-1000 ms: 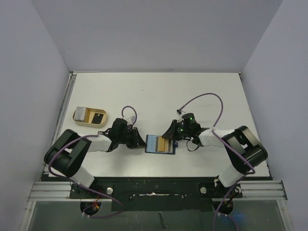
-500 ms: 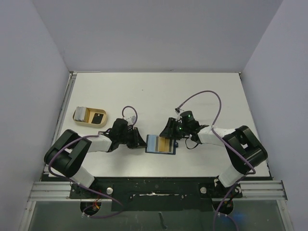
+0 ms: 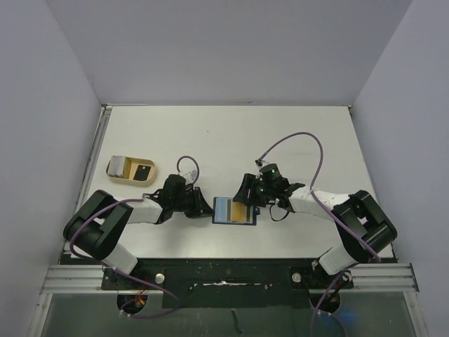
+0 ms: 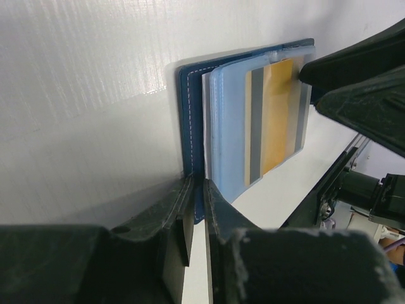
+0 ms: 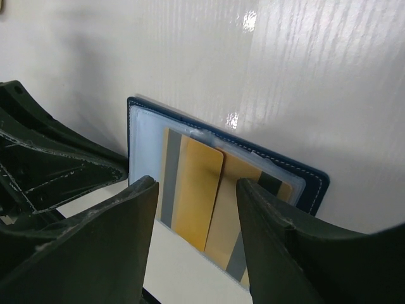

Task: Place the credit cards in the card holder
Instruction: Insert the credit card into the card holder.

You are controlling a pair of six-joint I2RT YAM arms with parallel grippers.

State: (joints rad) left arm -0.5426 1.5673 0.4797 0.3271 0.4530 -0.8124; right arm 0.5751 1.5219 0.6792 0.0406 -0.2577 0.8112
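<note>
Card holder (image 3: 233, 210) edge is sitting clamped in my left gripper (image 4: 197, 187). My right gripper (image 5: 196, 187) is hanging spread around the gold card (image 5: 197, 171), seemingly slotted. Black card (image 3: 144, 170) is waiting in the beige tray (image 3: 132, 181).

Left arm (image 3: 140, 208), right arm (image 3: 309, 200): black joints, white shells, purple cables (image 3: 295, 138). Green light (image 3: 264, 168) by right wrist. Left gripper (image 4: 196, 190), right gripper (image 5: 196, 187): scuffed black.

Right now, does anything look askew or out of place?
Nothing is damaged or spilled. The gold card sits in the open card holder, which the left gripper pinches. The black card lies in the beige tray.
</note>
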